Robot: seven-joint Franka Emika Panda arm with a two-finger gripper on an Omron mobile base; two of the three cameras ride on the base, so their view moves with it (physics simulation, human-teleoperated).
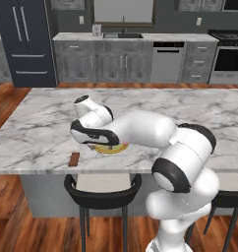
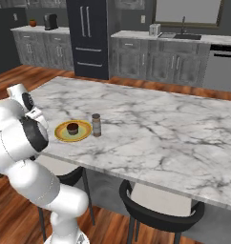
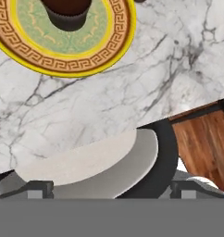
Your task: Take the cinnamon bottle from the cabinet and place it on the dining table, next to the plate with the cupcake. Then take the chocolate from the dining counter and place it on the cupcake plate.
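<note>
- One chocolate [image 1: 74, 158]: we log a flat brown bar lying on the white marble bench [image 1: 199, 113], close to the near edge, just left of the plate and apart from it. We judge it the next item to fetch, since it is not yet on the plate.
- One cinnamon bottle [image 2: 96, 125]: upright on the bench just beside the plate, which we read as its step finished.
- One plate [image 2: 62, 133]: yellow rim, greenish centre, set near the bench edge.
- One cupcake [image 2: 72, 128]: dark brown, standing on the plate's middle.
- One claw [image 3: 111, 187]: we see its two dark tips standing wide apart with nothing between them, hanging over the bench edge just short of the plate; we take this as readiness to go for the bar.
- Two black stools in our count: one [image 1: 102, 189] under the bench below the plate, another [image 2: 158, 209] further along.
- One dark refrigerator [image 2: 89, 38] and two runs of grey cabinets [image 1: 121, 61] against the far wall.
</note>
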